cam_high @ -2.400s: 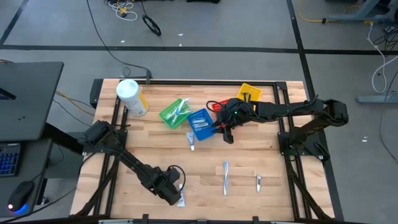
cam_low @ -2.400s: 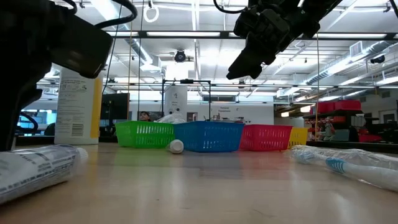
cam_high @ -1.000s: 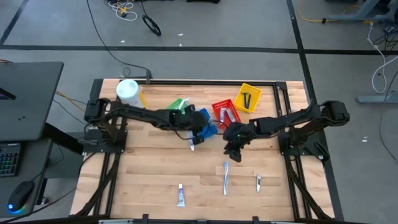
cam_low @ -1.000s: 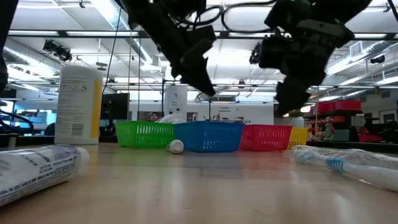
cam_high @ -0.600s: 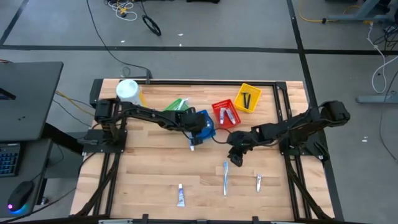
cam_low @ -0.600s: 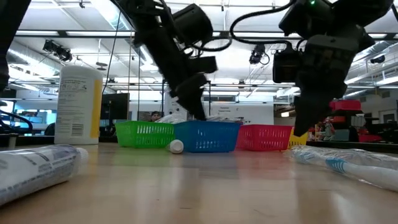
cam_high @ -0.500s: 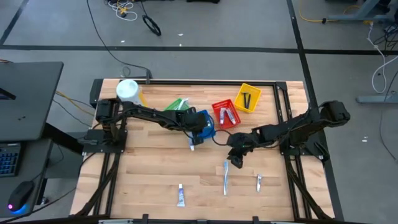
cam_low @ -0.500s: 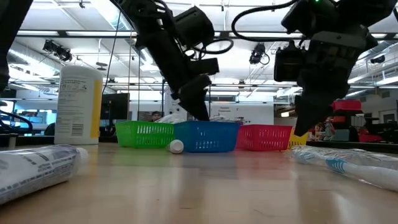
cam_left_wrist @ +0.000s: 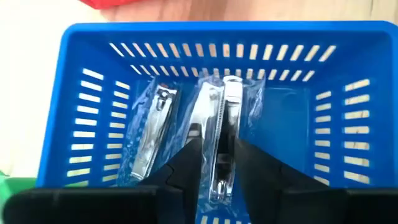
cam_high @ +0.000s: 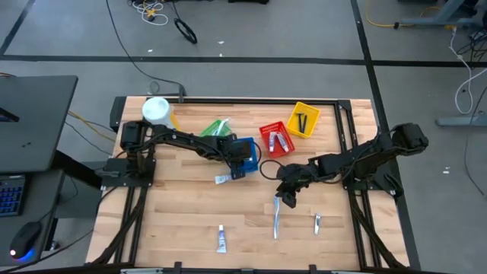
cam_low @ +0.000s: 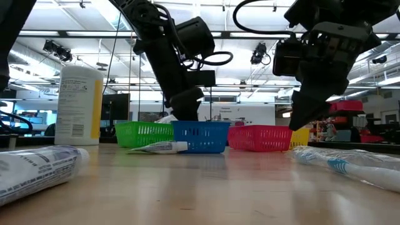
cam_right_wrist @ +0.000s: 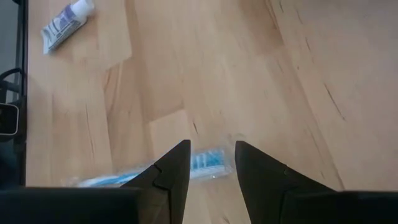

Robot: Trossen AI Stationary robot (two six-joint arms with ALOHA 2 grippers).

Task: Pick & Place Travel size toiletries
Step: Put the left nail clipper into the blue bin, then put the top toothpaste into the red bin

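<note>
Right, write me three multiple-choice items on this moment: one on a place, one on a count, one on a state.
1. What is the right claw poised over?
A. the wrapped toothbrush
B. a white canister
C. a yellow basket

2. How many mesh baskets are there?
A. two
B. four
C. six

3. How do the right claw's jaws stand?
A. shut on a tube
B. shut on a razor
C. open, holding nothing

Key:
1 A: the right wrist view shows the toothbrush on the wood just beyond its fingertips.
2 B: the green basket, blue basket, red basket and yellow basket stand in a row.
3 C: bare wood shows between its two fingers.
</note>
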